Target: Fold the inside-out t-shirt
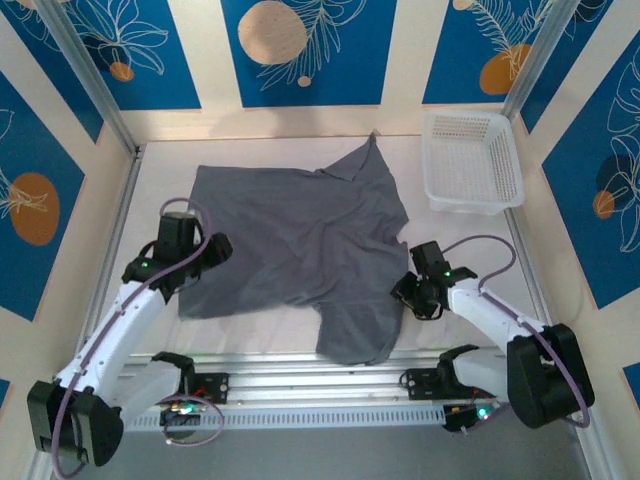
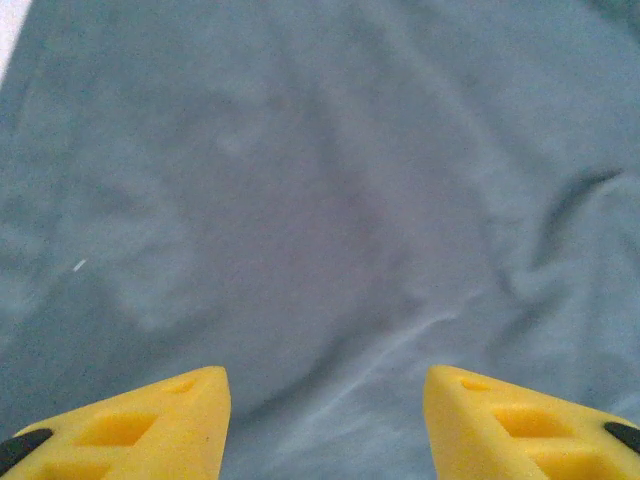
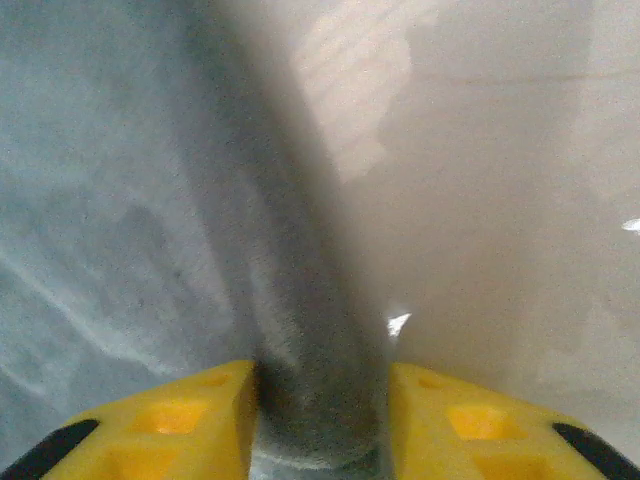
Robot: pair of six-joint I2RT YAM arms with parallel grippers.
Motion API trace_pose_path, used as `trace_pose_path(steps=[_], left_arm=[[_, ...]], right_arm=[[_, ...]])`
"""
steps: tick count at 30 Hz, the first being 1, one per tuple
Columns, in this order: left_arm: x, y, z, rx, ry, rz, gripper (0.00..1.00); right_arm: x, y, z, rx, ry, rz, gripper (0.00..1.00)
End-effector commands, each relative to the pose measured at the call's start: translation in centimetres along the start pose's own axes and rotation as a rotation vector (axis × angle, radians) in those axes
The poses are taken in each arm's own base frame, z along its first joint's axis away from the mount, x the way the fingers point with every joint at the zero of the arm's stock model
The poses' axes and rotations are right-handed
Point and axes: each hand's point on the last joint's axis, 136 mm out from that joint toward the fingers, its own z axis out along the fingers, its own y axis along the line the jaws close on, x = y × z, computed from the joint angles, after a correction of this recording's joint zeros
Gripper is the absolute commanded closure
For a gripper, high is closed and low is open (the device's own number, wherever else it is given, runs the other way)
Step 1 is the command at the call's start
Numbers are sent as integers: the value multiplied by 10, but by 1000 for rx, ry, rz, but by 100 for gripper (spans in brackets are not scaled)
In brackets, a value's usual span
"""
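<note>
The slate-grey inside-out t-shirt (image 1: 300,240) lies spread and wrinkled on the white table, one sleeve pointing to the back (image 1: 368,155) and a flap hanging toward the front edge (image 1: 355,335). My left gripper (image 1: 213,252) hovers at the shirt's left side. In the left wrist view it (image 2: 325,425) is open, yellow fingers (image 2: 150,425) apart above the fabric (image 2: 330,200), nothing between them. My right gripper (image 1: 408,290) is at the shirt's right edge. In the right wrist view it (image 3: 320,425) is closing on a raised fold of the grey cloth (image 3: 300,330).
A white mesh basket (image 1: 472,160) stands at the back right corner, apart from the shirt. Bare white table (image 1: 460,240) lies right of the shirt. A metal rail (image 1: 320,365) runs along the near edge, and patterned walls enclose the table.
</note>
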Motion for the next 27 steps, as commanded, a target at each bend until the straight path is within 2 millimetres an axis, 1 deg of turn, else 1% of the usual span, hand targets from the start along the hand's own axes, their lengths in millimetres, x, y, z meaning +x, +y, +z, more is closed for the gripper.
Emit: trace_pose_path(steps=[1,3,5,8,10,11,14,16,18,21,25,26,27], left_arm=[[25,35,-1,-147,53,-41,44],[34,53,-2,-235,71,-67,42],[40,69,-5,-315,89,-90,41],[53,76,-4,-340,122,-128,39],[62,81,-4,-350,144,-162,38],[66,84,-4,-355,149,-177,38],[75,94,0,-379,155,-187,31],[77,99,6,-388,165,-190,30],[75,104,13,-407,176,-191,30],[68,115,21,-442,178,-217,30],[59,127,32,-448,165,-271,36],[58,127,35,-442,171,-280,38],[58,125,38,-423,180,-284,43]], right_arm=[[0,23,-7,-71,22,8,100],[-10,32,-21,-97,-33,-1,100],[-24,38,-38,-131,-106,-1,100],[-39,40,-58,-160,-168,0,100],[-41,42,-64,-174,-180,4,100],[-40,45,-65,-196,-177,1,100],[-36,52,-65,-250,-158,5,100],[-33,54,-61,-268,-141,8,100],[-31,54,-59,-269,-133,4,100],[-31,51,-59,-257,-143,-12,100],[-33,48,-62,-256,-154,-19,100],[-33,49,-62,-261,-154,-19,100],[-33,48,-62,-264,-154,-13,100]])
